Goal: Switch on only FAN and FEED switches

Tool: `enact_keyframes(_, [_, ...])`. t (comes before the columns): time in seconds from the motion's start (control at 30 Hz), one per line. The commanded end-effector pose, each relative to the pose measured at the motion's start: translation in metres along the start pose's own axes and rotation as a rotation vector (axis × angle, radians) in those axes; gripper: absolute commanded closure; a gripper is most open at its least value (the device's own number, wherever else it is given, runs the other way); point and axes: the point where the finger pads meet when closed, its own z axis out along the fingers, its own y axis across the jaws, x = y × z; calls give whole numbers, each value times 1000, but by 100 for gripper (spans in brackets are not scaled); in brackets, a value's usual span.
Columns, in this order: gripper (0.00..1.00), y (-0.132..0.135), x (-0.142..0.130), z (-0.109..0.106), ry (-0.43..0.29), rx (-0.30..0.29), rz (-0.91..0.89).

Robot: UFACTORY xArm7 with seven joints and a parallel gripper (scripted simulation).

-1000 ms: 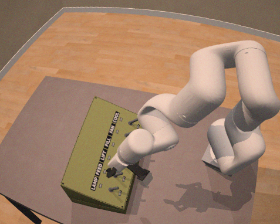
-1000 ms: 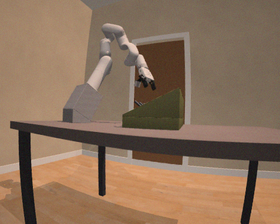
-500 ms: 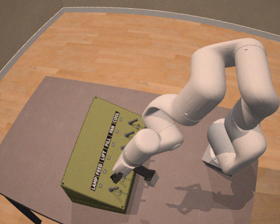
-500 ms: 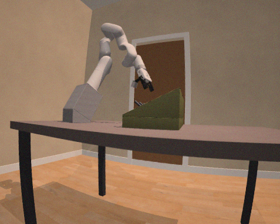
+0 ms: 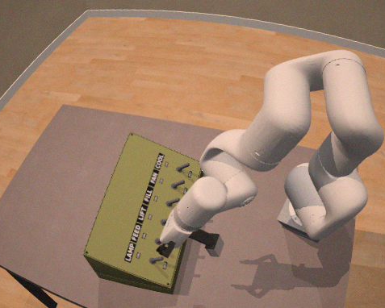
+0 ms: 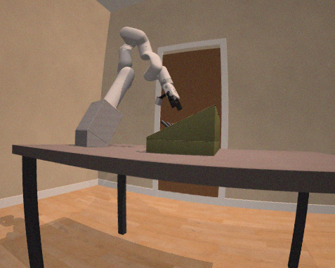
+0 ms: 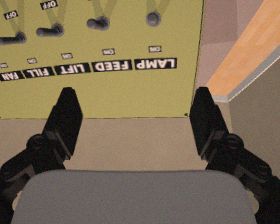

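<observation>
The olive-green console (image 5: 142,210) stands on the grey table with a row of switches labelled LAMP, FEED, LIFT, FILL, FAN and COOL. The FAN lever (image 5: 177,185) and the other levers I can see lean toward the console's low edge, where the OFF marks are. The FEED lever (image 5: 158,241) is partly hidden behind one finger. My gripper (image 5: 186,243) (image 6: 175,102) is open and empty. It hovers above the console's low edge near the FEED and LAMP switches and touches nothing. In the wrist view the fingers frame the FEED and LAMP labels, with their levers beyond them.
The robot base (image 5: 306,218) stands on the table to the right of the console. The table's front edge (image 5: 35,278) runs close to the console's LAMP end. A door (image 6: 196,105) is in the wall behind.
</observation>
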Motion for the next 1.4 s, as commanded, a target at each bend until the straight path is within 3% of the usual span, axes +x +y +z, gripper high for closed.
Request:
enact_keyframes(0.0, [0, 2, -1, -1, -3, -11, -11])
enact_keyframes(0.2, [0, 2, -1, -1, -3, -11, -11])
enact_keyframes(0.27, [0, 8, 6, -3, 0, -47, -64])
enact_keyframes(0.9, [0, 11, 10, -4, 1, -65, -90])
enact_keyframes(0.93, [24, 11, 10, -4, 1, -65, -90])
enact_keyframes(1.37, [24, 11, 10, -4, 1, -65, -90])
